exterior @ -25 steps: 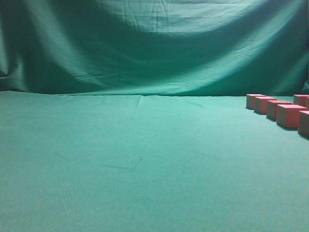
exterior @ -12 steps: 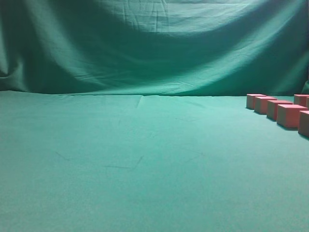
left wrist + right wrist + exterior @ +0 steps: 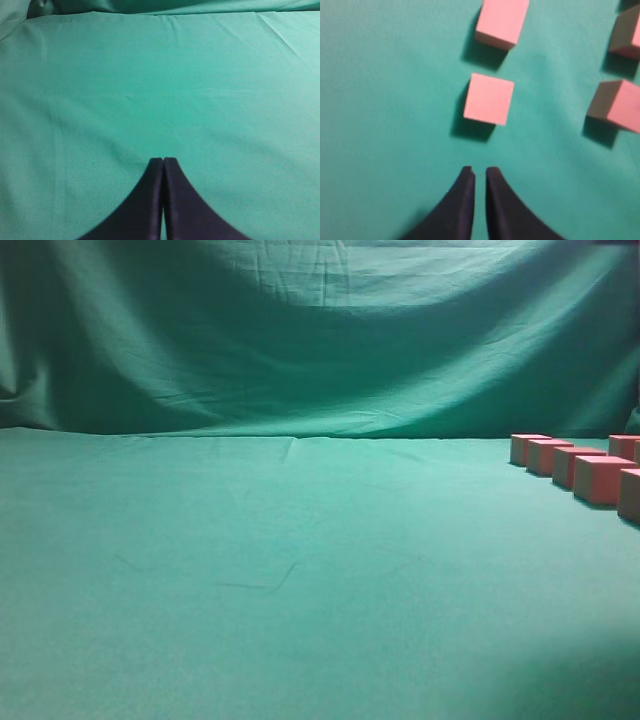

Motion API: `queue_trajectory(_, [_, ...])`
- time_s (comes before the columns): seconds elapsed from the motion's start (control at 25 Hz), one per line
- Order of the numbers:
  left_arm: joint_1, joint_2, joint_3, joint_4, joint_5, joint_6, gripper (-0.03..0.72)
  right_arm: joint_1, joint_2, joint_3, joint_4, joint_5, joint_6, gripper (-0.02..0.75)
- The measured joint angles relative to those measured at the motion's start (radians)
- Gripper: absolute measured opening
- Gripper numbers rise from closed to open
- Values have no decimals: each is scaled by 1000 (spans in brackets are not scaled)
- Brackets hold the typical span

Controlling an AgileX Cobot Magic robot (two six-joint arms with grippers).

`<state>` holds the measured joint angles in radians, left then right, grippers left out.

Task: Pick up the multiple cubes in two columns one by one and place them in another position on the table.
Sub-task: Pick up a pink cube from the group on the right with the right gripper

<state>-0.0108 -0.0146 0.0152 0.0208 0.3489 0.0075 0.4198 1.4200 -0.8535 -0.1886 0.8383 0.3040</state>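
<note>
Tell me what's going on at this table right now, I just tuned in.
Nothing is held yet. The right gripper hangs above the green cloth table, jaws nearly closed, just short of the nearest small salmon-pink cube. More cubes of the same kind sit in two columns ahead of it. The left gripper is shut and empty over bare cloth, with no cubes in its view.
</note>
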Motion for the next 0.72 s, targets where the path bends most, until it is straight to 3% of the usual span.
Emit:
queue_trajectory(0.28, [0, 0, 0, 0, 0, 0, 0, 0, 51, 0, -21, -94, 40, 486])
queue_trajectory(0.36, [0, 0, 0, 0, 0, 0, 0, 0, 64, 0, -42, -101, 82, 572])
queue_trajectory(0.72, [0, 0, 0, 0, 0, 0, 0, 0, 175, 0, -83, -161, 141, 576])
